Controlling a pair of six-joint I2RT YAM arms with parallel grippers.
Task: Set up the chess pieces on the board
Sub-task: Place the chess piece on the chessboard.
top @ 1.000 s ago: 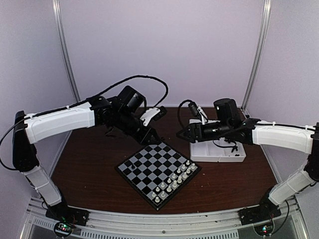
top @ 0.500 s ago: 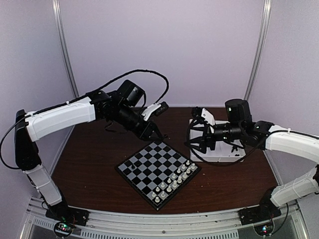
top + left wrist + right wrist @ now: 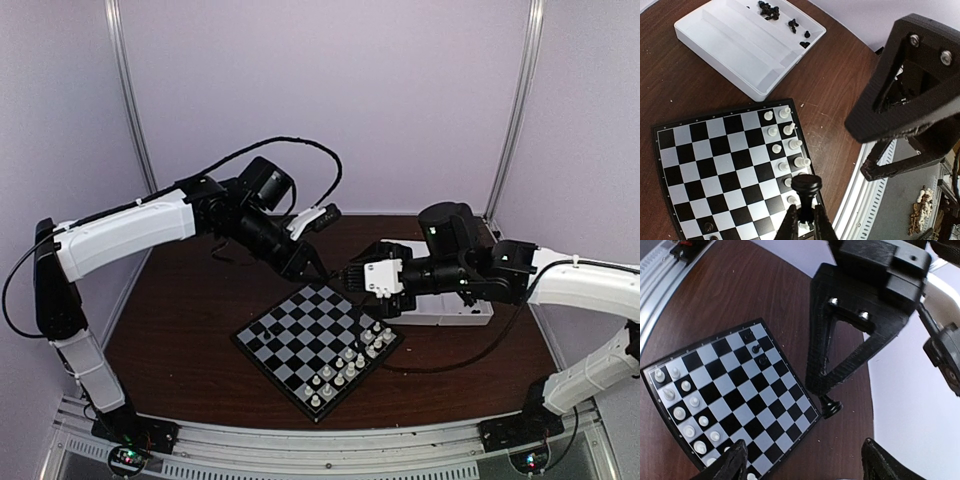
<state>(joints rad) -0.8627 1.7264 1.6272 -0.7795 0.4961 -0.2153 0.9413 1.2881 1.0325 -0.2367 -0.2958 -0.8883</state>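
Black chess piece (image 3: 806, 184) held near a chessboard (image 3: 290, 340) corner
Left gripper (image 3: 805, 217) clamps it; right gripper (image 3: 807, 462) fingers wide apart, empty

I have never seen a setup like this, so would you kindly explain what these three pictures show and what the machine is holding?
These are two robot arms, a left arm and a right arm, bolted at the near edge of a brown table. One picture looks down from above and behind them. The other two come from a camera on each wrist, so each sees its own claw. On the table lie a chessboard, with white pieces in two rows along one side and a few black pieces near a corner, and a white tray holding more black pieces. The left claw is shut on a black chess piece. The right claw is open and empty.
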